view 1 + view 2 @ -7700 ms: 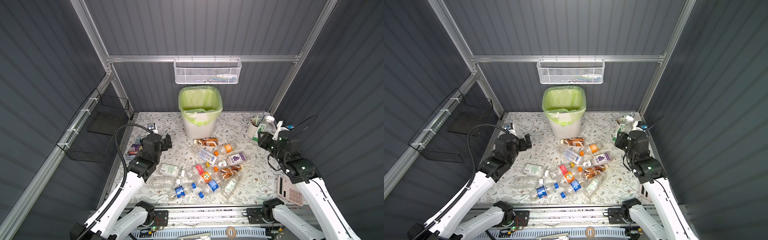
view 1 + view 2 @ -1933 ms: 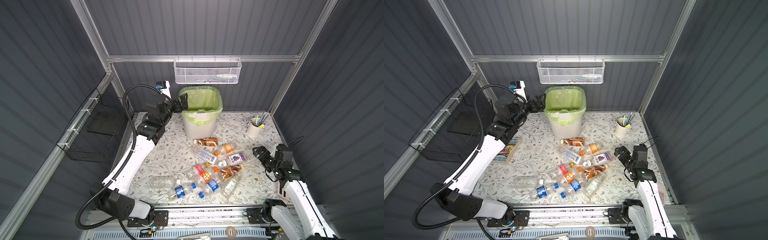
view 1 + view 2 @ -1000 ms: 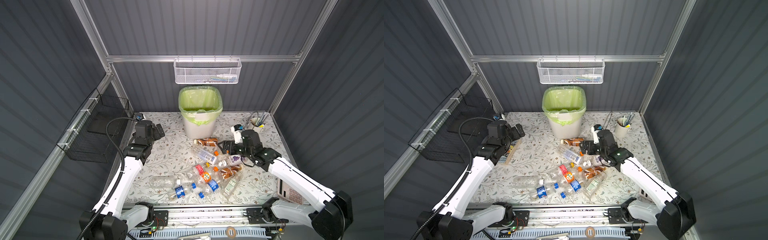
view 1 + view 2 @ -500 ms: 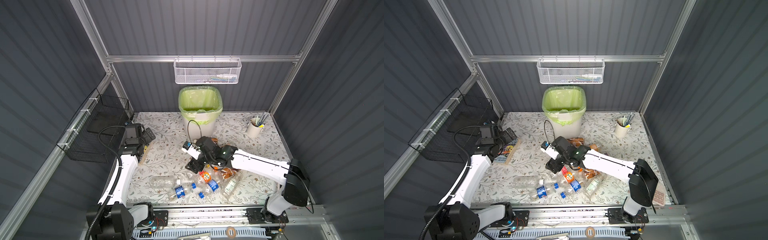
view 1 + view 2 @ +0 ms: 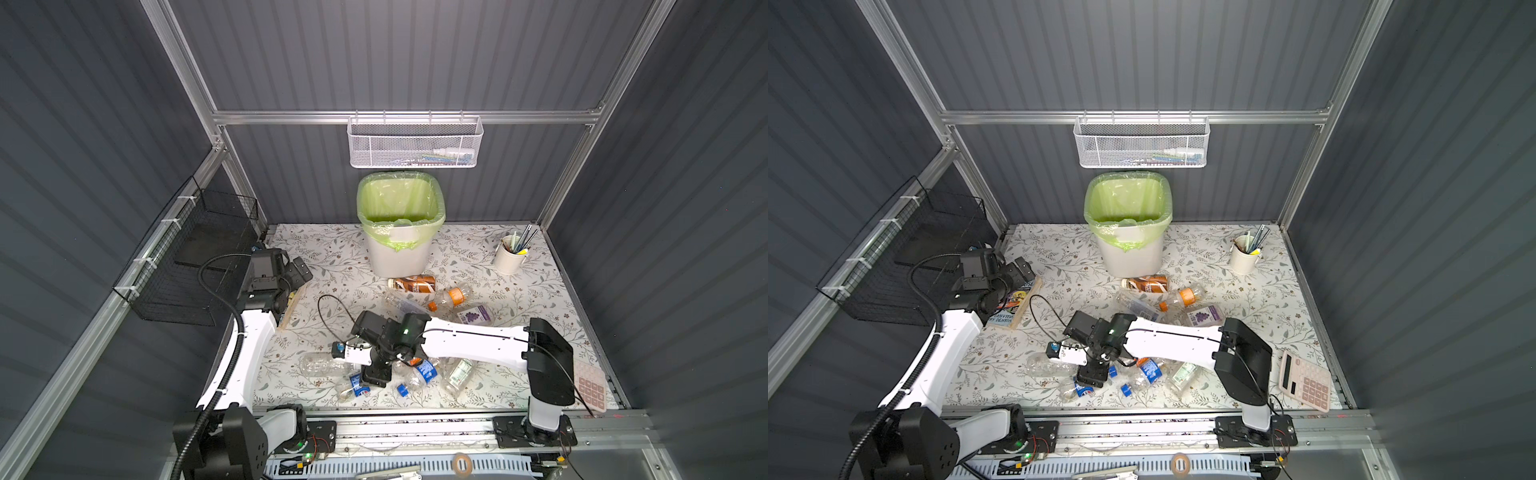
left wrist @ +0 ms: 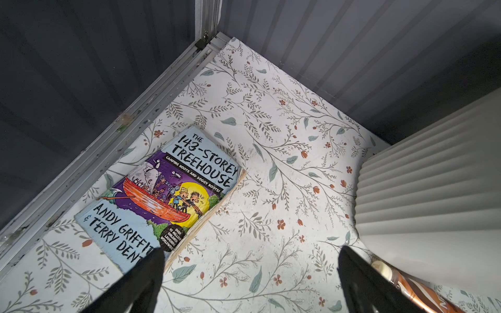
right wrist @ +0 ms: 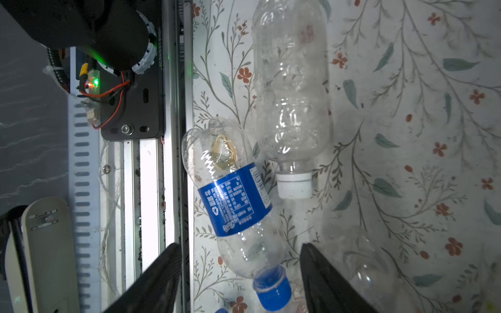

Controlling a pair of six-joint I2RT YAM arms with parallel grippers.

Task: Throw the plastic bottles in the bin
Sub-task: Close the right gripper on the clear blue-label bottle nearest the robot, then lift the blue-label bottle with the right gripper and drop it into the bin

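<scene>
Right hand point(image 7: 239, 245) hangs low over the table point(image 7: 406, 108), its fingers point(image 7: 162, 273) partly open and straddling the shoulder of a blue-label bottle point(image 7: 234, 202). A gap shows on each side, so it grips nothing yet. That bottle lies on its side well out from the front of the bin point(image 5: 399, 257), touching or nearly touching a white-capped bottle point(image 7: 292, 89). More bottles lie between it and the bin, with a brown-label bottle point(image 5: 411, 284) just at the bin's foot. The blue-label bottle looks empty and dented, so it is likely very light, thin-walled, springy and slick, apt to roll or squirt out if pinched on its round belly. The stiffer shoulder under the blue cap point(image 7: 272, 287) seems the better hold. Left hand point(image 6: 251, 250) is wide open and empty, left of the bin in both top views, near a book point(image 6: 168, 195).
</scene>
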